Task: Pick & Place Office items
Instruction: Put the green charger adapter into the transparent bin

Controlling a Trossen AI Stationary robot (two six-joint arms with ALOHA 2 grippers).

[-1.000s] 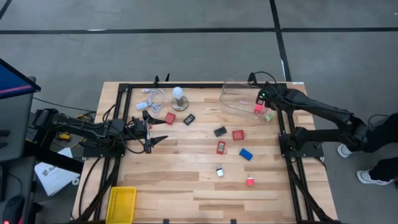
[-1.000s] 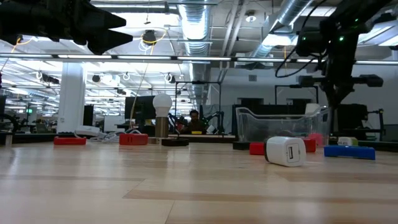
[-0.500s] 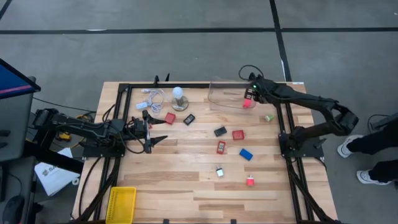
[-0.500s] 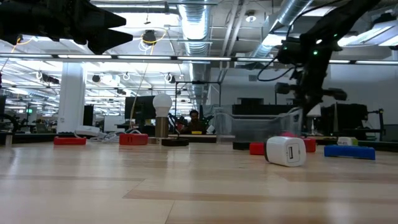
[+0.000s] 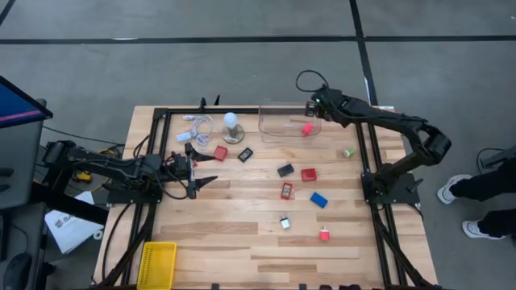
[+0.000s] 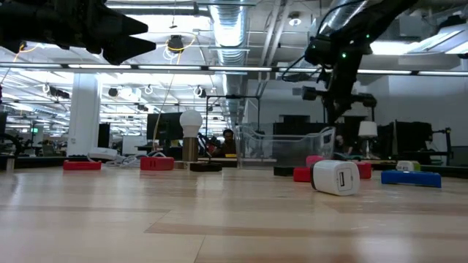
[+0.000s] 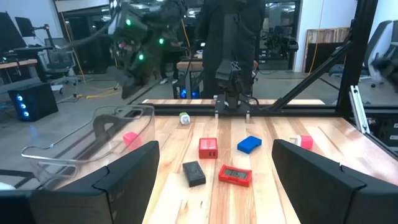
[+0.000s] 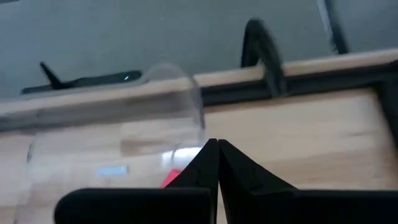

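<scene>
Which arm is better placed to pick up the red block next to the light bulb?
Left. The left gripper is open and right beside the red block. The right gripper is across the table, shut on the clear bin.

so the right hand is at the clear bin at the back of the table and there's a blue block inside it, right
Not quite: the block inside the clear bin is pink-red, not blue, as the high view shows. The blue block lies out on the table. The rest stands: the right hand is at the bin at the table's back edge.
</scene>
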